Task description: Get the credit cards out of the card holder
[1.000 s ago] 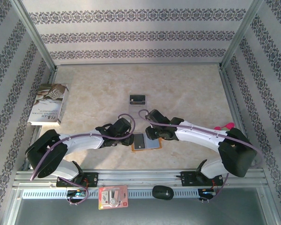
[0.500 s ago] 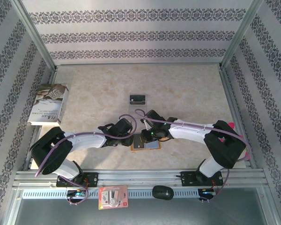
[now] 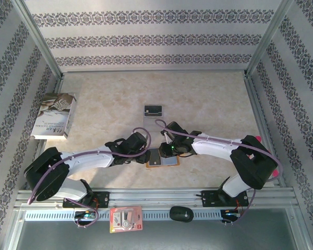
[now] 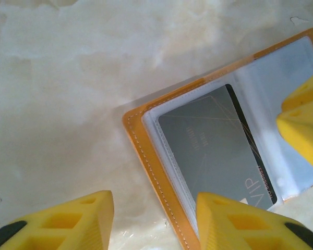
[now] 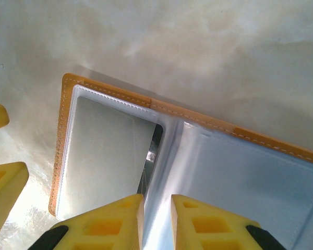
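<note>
The card holder (image 3: 168,161) lies open on the table, orange with clear inner pockets (image 5: 250,182). A grey credit card (image 4: 214,151) marked VIP sits in its left pocket. Another credit card (image 3: 153,110), black, lies in a clear plastic case on the table farther back. My left gripper (image 4: 155,224) is open, straddling the holder's stitched orange edge (image 4: 146,156), one finger over the card's corner. My right gripper (image 5: 155,224) is nearly closed, held over the clear fold along the holder's middle. Its fingers (image 4: 302,114) show at the right of the left wrist view.
A book (image 3: 54,115) lies at the left wall. A red-and-white packet (image 3: 125,219) and a black object (image 3: 181,214) rest on the front rail. Something pink (image 3: 256,138) lies by the right wall. Patterned walls close in three sides.
My right gripper has come down and left over the holder's middle and narrowed its jaws. The right elbow swung inward. My left gripper has stayed at the holder's left edge.
</note>
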Action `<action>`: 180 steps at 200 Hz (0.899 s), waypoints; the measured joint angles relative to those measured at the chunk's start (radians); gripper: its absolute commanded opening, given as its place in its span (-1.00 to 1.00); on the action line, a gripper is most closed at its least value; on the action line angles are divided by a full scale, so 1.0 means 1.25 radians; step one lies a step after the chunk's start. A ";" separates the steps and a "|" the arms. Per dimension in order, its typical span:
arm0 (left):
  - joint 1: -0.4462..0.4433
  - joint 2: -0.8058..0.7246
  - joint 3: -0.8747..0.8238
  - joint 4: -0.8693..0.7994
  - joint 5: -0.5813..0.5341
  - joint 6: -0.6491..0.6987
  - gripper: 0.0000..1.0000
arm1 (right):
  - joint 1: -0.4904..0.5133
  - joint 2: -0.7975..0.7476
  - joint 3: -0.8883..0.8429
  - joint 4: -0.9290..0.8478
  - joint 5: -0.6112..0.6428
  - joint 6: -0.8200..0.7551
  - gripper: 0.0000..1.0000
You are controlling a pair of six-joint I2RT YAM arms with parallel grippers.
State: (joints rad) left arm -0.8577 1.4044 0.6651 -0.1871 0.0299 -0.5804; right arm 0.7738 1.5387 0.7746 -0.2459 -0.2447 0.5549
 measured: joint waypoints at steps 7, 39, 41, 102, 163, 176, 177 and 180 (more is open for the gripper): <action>-0.003 0.013 0.005 0.000 -0.001 0.001 -0.17 | 0.000 0.000 0.000 0.001 0.000 0.000 -0.58; -0.009 0.076 0.012 0.000 -0.004 0.001 -0.18 | 0.000 0.000 -0.001 0.003 0.000 0.000 -0.60; -0.009 0.080 0.012 0.000 -0.004 0.001 -0.18 | 0.000 0.000 -0.001 0.003 0.000 0.000 -0.61; -0.009 0.088 0.010 0.005 -0.016 0.000 -0.25 | 0.000 -0.001 -0.015 0.021 -0.026 0.001 -0.59; -0.009 0.088 0.005 0.010 -0.018 -0.003 -0.27 | -0.021 0.011 -0.023 0.073 -0.080 0.026 -0.59; -0.009 0.088 0.004 0.012 -0.019 -0.003 -0.27 | -0.021 0.017 -0.025 0.081 -0.092 0.034 -0.58; -0.009 0.088 0.004 0.012 -0.019 -0.003 -0.27 | -0.021 0.018 -0.025 0.082 -0.093 0.034 -0.58; -0.009 0.088 0.004 0.012 -0.019 -0.003 -0.27 | -0.021 0.021 -0.025 0.086 -0.096 0.036 -0.58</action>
State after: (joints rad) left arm -0.8696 1.5139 0.6697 -0.1719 0.0067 -0.5846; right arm 0.7475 1.5646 0.7429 -0.1387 -0.3641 0.6003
